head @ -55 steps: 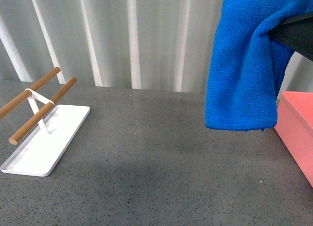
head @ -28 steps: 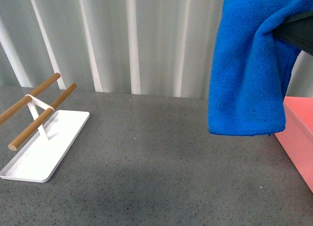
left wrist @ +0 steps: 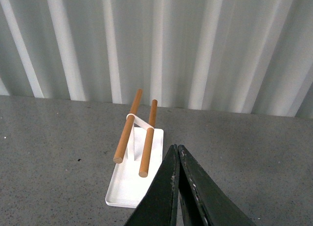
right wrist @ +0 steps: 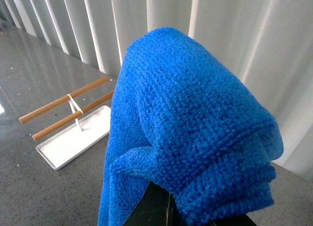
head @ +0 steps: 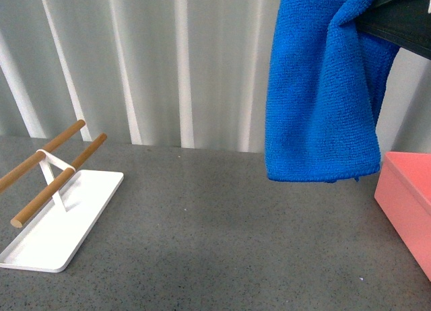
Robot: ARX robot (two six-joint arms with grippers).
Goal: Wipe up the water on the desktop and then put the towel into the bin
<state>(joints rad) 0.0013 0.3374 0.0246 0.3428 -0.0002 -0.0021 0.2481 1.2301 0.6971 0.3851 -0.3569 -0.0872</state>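
The bright blue towel (head: 323, 89) hangs high over the dark grey speckled desktop (head: 202, 223), draped from my right gripper (head: 363, 15), which is shut on it at the top right of the front view. Its lower edge hangs just left of the salmon-pink bin (head: 407, 203) at the right edge. In the right wrist view the towel (right wrist: 195, 133) covers the right gripper (right wrist: 168, 201). My left gripper (left wrist: 177, 150) is shut and empty, above the desktop (left wrist: 254, 157) near the white tray. I see no water on the desktop.
A flat white tray (head: 60, 220) with two wooden bars (head: 47, 166) stands at the left of the desktop; it also shows in the left wrist view (left wrist: 134, 174) and the right wrist view (right wrist: 73, 138). A white ribbed wall (head: 168, 62) runs behind.
The towel has risen and moved a little left with my right gripper. The view has tilted, so the tray and bin sit lower in the frame.
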